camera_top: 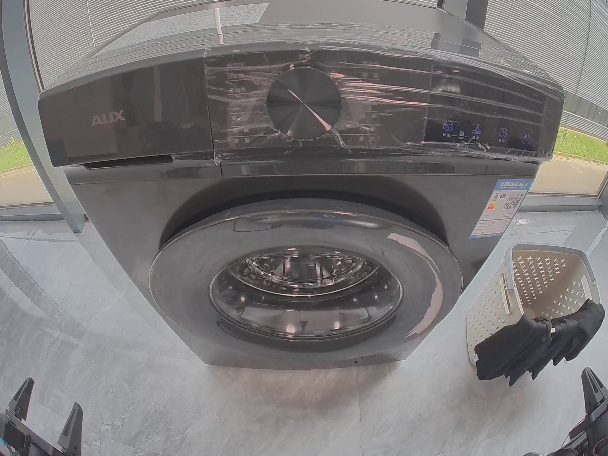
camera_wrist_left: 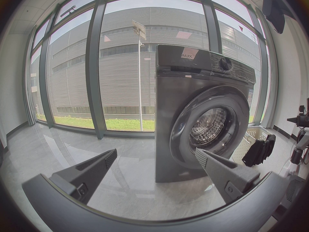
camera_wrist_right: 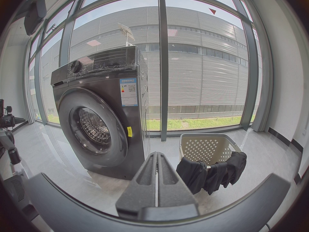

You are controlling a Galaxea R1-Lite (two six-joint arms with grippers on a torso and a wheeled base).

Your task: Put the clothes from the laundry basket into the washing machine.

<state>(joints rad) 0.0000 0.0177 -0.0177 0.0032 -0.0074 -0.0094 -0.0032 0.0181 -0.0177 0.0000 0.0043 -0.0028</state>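
Observation:
A grey front-loading washing machine (camera_top: 297,178) stands straight ahead with its round door (camera_top: 306,286) closed. To its right a cream laundry basket (camera_top: 544,273) sits on the floor, with black clothes (camera_top: 538,343) draped over its near rim. My left gripper (camera_wrist_left: 156,153) is open and held low at the front left, well short of the machine (camera_wrist_left: 199,113). My right gripper (camera_wrist_right: 157,155) is shut with nothing in it, low at the front right, a short way before the basket (camera_wrist_right: 206,145) and the black clothes (camera_wrist_right: 210,173).
Grey tiled floor (camera_top: 126,362) lies open in front of the machine. Tall windows (camera_wrist_left: 122,71) with dark frames run behind it.

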